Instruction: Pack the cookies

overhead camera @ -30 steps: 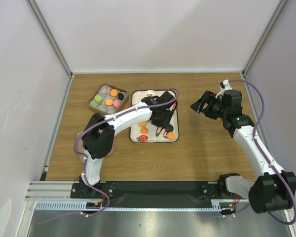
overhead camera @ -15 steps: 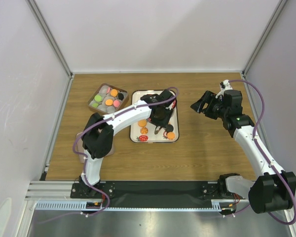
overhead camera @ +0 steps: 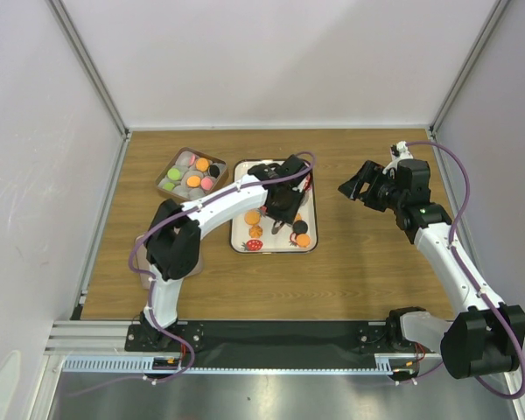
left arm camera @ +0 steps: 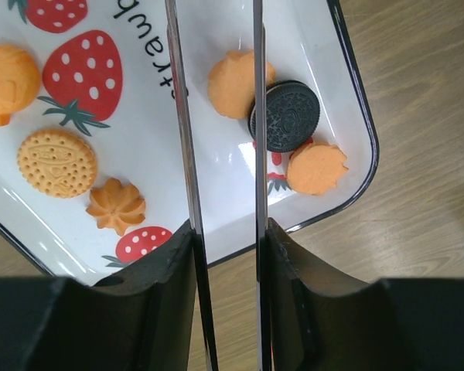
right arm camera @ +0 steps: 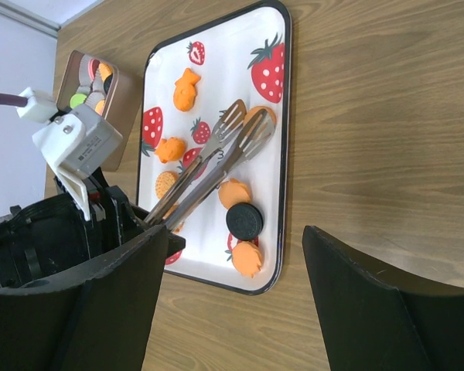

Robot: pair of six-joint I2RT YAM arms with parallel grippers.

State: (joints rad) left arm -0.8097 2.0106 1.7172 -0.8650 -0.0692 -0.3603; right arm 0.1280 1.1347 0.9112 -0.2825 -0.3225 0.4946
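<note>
The tongs (right arm camera: 251, 139) are gripped by the left tool (left arm camera: 226, 239) above the tray (left arm camera: 356, 116), just beside the round orange cookie farther back on the tray's right side, likely to pinch it; the right tool (right arm camera: 238, 236) is held open, empty.

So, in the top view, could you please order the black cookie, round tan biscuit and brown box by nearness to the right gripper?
From the right gripper:
1. Black cookie, near-right corner of the tray.
2. Round tan biscuit, tray's left half.
3. Brown box, far left.
</note>
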